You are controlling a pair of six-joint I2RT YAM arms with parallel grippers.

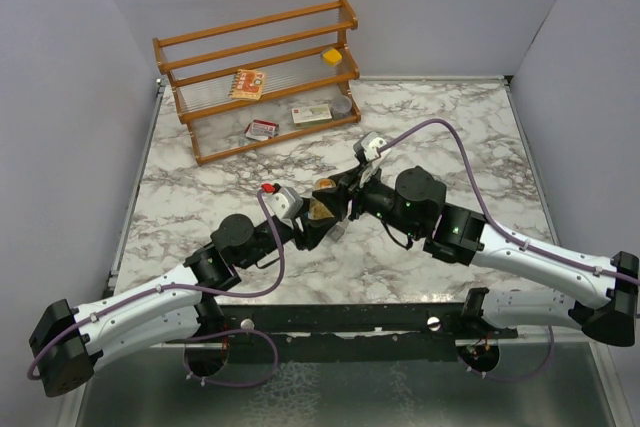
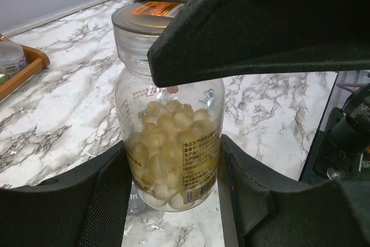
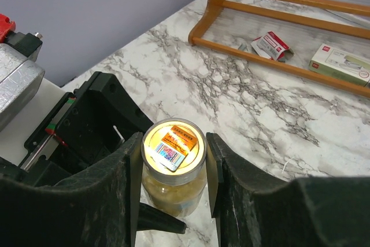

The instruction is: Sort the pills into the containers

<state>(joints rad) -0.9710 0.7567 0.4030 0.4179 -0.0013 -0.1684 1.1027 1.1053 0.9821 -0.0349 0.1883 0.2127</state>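
Mid-frame over the white marble desk, the left claw pinches a clear plastic bottle by the body; the right claw straddles its round lid, whether clamped I cannot tell. Inside sit pale yellow pills. Opening seems underway; next, a firm twist.

A clear pill bottle of pale softgels sits between the left gripper's fingers; the right gripper's fingers apparently clasp its lid.

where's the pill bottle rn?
Mid-table in the top view, where the two arms meet: the pill bottle is held at its body by the left hand, with the right hand straddling its lid.
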